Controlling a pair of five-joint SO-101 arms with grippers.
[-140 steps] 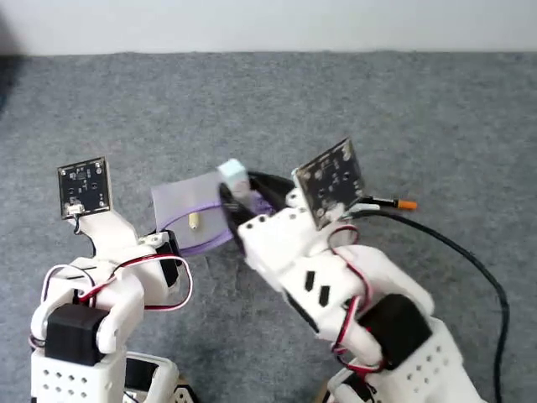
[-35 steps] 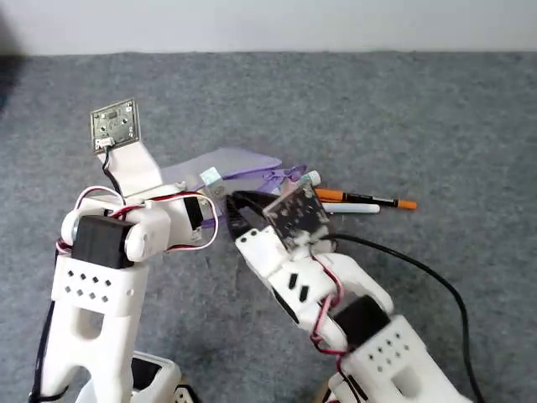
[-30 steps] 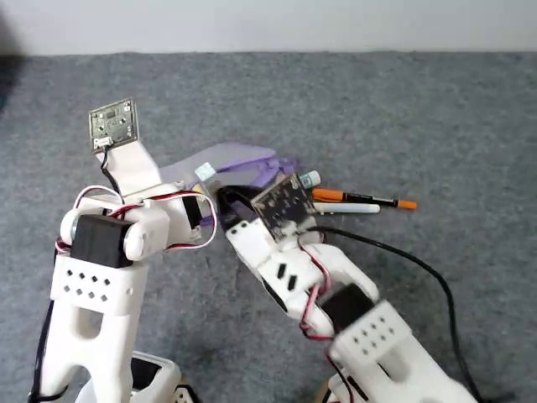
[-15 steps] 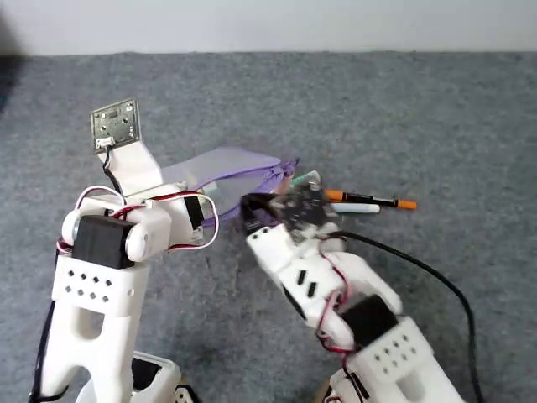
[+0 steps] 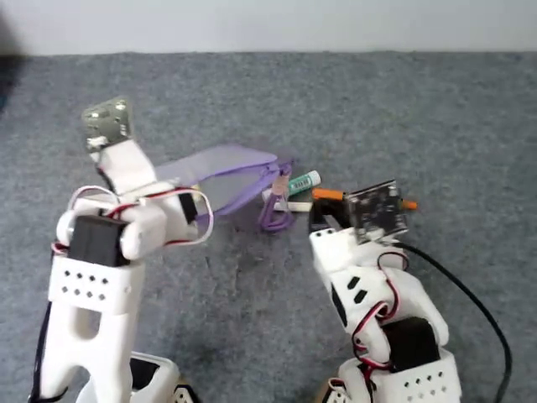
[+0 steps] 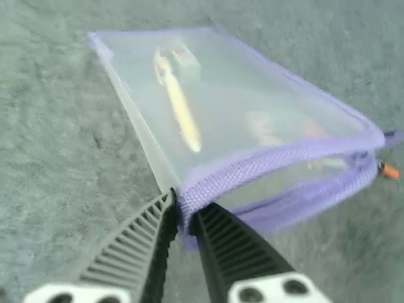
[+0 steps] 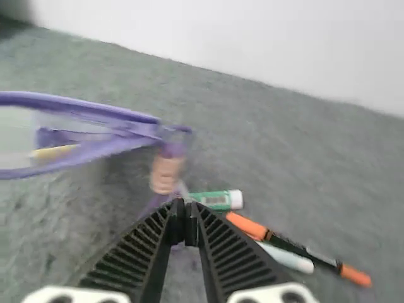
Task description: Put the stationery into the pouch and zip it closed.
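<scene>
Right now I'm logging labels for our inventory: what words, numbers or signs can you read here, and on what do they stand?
No text here can be read.
The green tube: label print too blurred to read.
The circuit boards on the arms: markings too small to read.

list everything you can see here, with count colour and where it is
pouch: 1, clear with purple edging, on the carpet, one corner pinched
pencil: 1, yellow, inside the pouch
small block: 1, whitish, inside the pouch beside the pencil
tube: 1, green with white cap, on the carpet by the pouch's zip end
orange pen: 1, dark with orange ends, past the tube
white pen: 1, alongside the orange pen
carpet: 1, grey, covering the table
left gripper: 1, black, shut on the pouch corner
right gripper: 1, black, shut, near the pens
</scene>
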